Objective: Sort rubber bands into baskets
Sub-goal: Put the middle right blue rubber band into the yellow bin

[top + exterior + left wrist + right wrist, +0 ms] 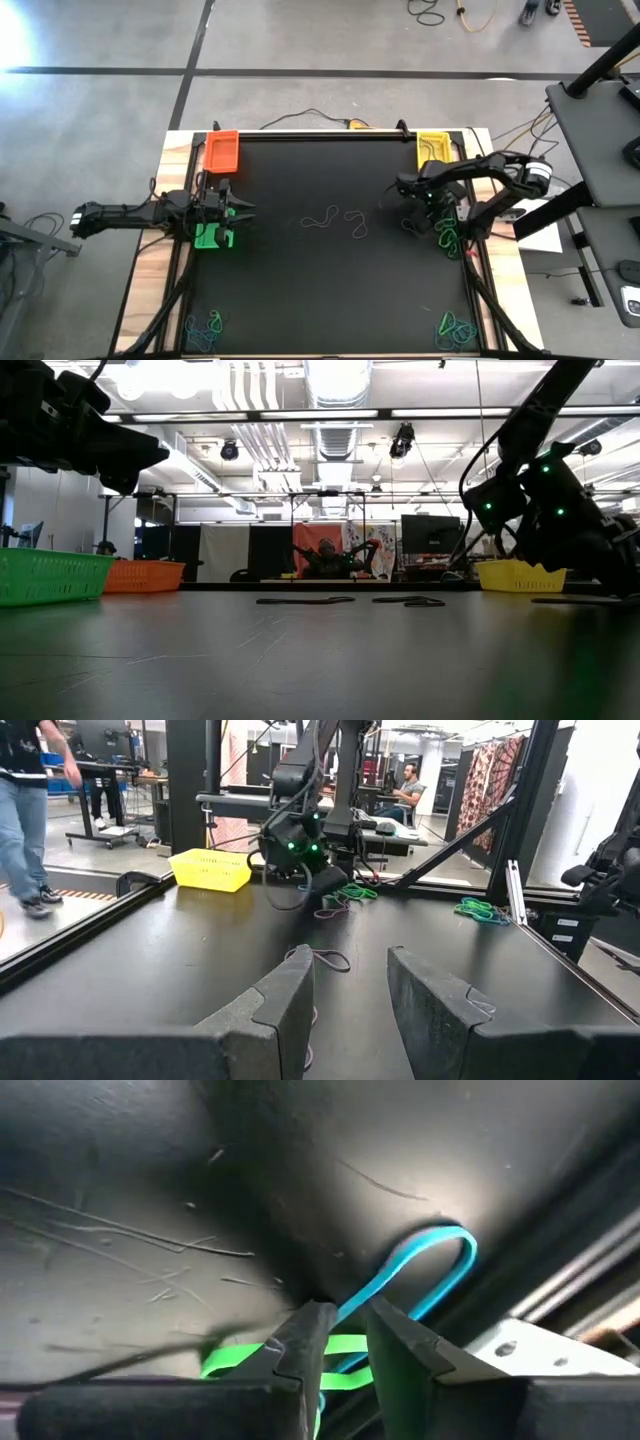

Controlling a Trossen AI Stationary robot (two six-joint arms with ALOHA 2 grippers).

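My right gripper (350, 1315) points steeply down at a heap of rubber bands (447, 238) by the mat's right edge. Its fingertips stand narrowly apart with a strand of a blue band (400, 1280) between them, and a green band (240, 1355) lies beside it. My left gripper (350, 990) hangs open and level over the green basket (213, 237) at the left edge, with nothing between its fingers. The orange basket (221, 150) stands at the far left and the yellow basket (433, 148) at the far right. A few loose bands (335, 218) lie flat mid-mat. My right gripper comes from above with one fingertip (318, 1325) on each side of the blue band's strand (362, 1295), near where the loop runs under the fingers. A narrow gap shows beside the strand, so I cannot tell whether the fingers touch it. The band lies flat on the mat.
Two more heaps of bands lie at the near left corner (205, 328) and the near right corner (455, 330). A metal rail (560, 1295) runs along the mat's edge close to my right gripper. A person walks in the room beyond the table.
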